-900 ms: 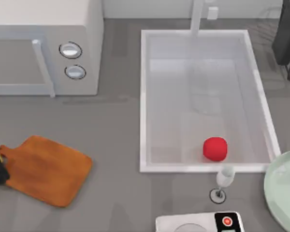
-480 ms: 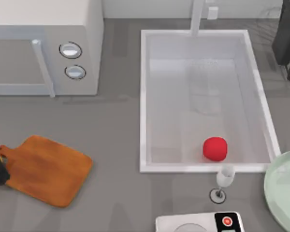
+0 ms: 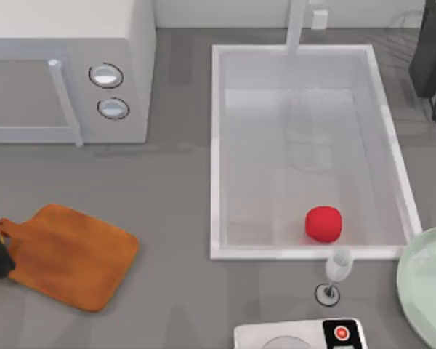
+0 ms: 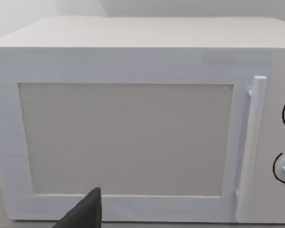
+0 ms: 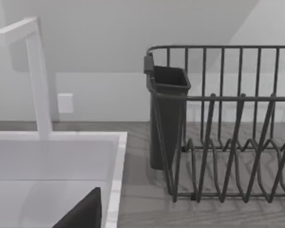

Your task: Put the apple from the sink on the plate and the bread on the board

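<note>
Plate (image 3: 429, 287) cut off by right & bottom edges of top view, board (image 3: 69, 254) partly under dark left arm at left edge; white appliance w/ red button (image 3: 298, 334) cut off at bottom; dish rack (image 5: 228, 123) runs off right wrist view

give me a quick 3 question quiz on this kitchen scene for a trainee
1. True or false: the apple lies inside the sink.
2. What stands between the sink's near rim and the scale? A) wine glass B) mug C) bottle
3. Fill in: the board lies on the table's ____ side, below the microwave.

Key: 1 true. 2 A, the wine glass, just left of the plate. 3 left.
</note>
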Motion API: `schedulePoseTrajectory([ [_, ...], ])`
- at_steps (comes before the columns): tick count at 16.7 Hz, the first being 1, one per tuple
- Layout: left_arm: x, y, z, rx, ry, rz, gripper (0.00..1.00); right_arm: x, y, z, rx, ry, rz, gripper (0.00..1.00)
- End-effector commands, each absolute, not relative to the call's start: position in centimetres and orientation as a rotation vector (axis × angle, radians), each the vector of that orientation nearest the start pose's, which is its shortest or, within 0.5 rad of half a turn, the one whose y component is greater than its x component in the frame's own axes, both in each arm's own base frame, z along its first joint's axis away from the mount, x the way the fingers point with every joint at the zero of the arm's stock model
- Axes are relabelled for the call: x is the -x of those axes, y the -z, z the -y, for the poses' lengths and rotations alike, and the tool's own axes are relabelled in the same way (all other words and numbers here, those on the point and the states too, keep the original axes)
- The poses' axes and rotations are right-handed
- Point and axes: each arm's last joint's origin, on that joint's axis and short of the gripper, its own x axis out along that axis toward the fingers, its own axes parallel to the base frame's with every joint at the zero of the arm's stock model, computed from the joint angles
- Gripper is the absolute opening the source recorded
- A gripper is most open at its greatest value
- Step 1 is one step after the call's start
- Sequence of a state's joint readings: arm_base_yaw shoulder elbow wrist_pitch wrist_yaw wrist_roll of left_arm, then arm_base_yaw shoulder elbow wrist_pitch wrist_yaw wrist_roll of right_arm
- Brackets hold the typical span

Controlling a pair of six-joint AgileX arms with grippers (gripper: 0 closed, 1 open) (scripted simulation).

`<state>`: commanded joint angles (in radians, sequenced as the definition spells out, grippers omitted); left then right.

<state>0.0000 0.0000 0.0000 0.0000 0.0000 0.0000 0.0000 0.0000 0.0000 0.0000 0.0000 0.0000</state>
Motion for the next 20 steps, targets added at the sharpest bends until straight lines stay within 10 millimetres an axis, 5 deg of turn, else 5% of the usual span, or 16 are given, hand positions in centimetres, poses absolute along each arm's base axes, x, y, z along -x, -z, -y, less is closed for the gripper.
schedulePoseTrajectory([
  [11,-10.6,-16.0,0.1,0.000,0.000,0.000,1.00,-10.6,-16.6,0.0,-0.009,-0.008,-0.021,1.00],
  [16,-10.6,-16.0,0.1,0.000,0.000,0.000,1.00,-11.7,-20.7,-0.8,-0.067,-0.064,-0.210,1.00],
  [20,-10.6,-16.0,0.1,0.000,0.000,0.000,1.00,-15.4,-24.8,-2.4,-0.116,-0.111,-0.489,1.00],
])
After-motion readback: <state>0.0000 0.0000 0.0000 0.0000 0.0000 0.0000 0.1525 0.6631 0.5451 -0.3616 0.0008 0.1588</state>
